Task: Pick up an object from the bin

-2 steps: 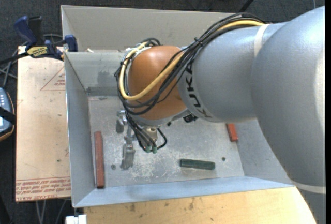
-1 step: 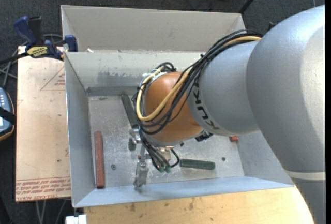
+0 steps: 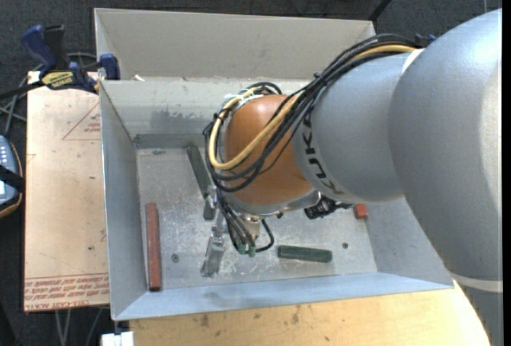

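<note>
Although the gripper's (image 3: 214, 250) state cannot be told, a dark green bar (image 3: 304, 254) lies near it on the arm side, end-on; a red stick (image 3: 152, 247) lies opposite, broadside.

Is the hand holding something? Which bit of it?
Can't tell. The hand sits low between the red stick and the green bar, touching neither.

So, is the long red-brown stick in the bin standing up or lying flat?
Lying flat: the stick rests with its full length on the bin floor, beside the left wall.
</note>
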